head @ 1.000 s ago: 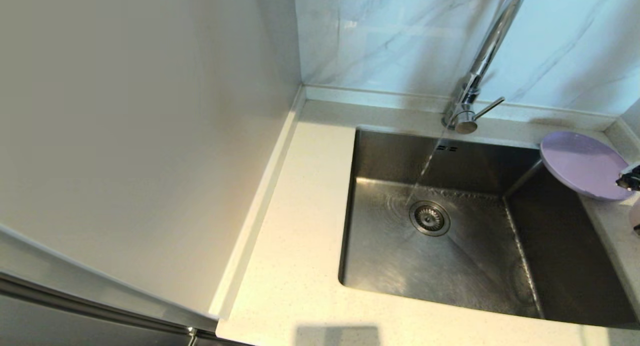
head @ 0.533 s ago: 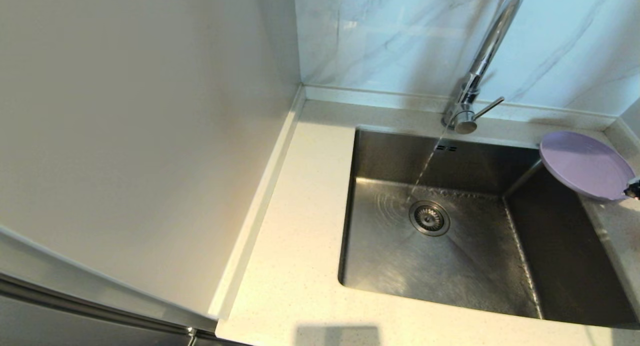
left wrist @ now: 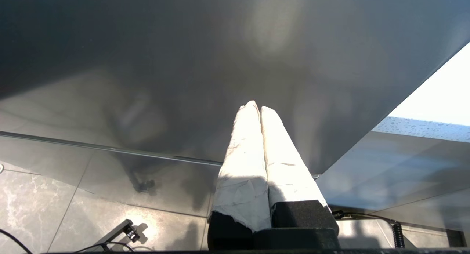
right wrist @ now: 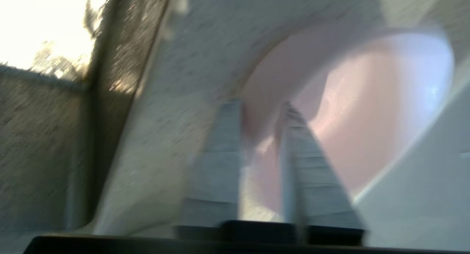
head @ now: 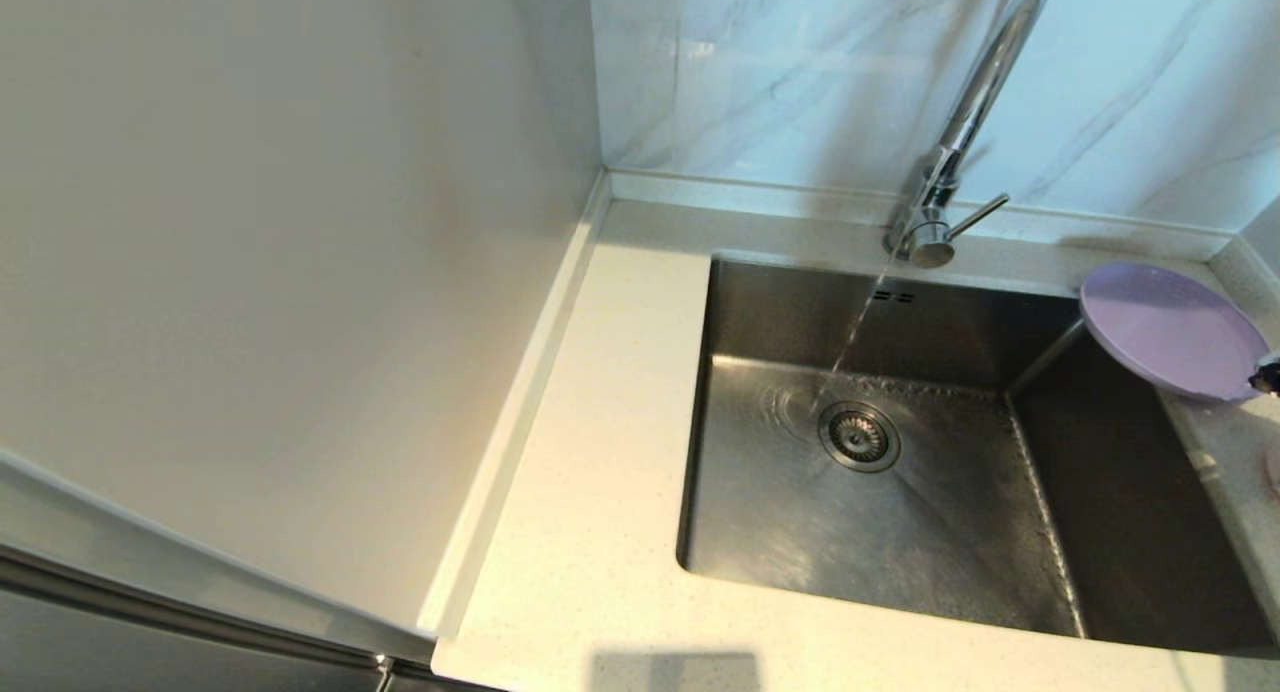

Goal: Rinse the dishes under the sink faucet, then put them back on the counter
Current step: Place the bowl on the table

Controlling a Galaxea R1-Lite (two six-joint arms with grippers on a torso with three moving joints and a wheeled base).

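Two dishes sit on the counter (head: 600, 532) right of the sink (head: 900, 512): lilac plate (head: 1170, 330) overhanging the basin, pink bowl (right wrist: 367, 118) nearby. Right gripper (right wrist: 262, 107) fingers stand apart at the bowl's rim. Faucet (head: 950, 162) runs. Left gripper (left wrist: 256, 108) is parked, fingers together.

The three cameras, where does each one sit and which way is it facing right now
Head view: from the robot's head, looking down on the running sink faucet, steel sink, counter and purple plate; only a dark bit of the right gripper shows at the edge.
Left wrist view: behind the shut left gripper, facing a dark panel above a tiled floor.
Right wrist view: behind the parted right gripper, facing the pink bowl.
Shared: head and right wrist views both show the speckled counter and the bowl.
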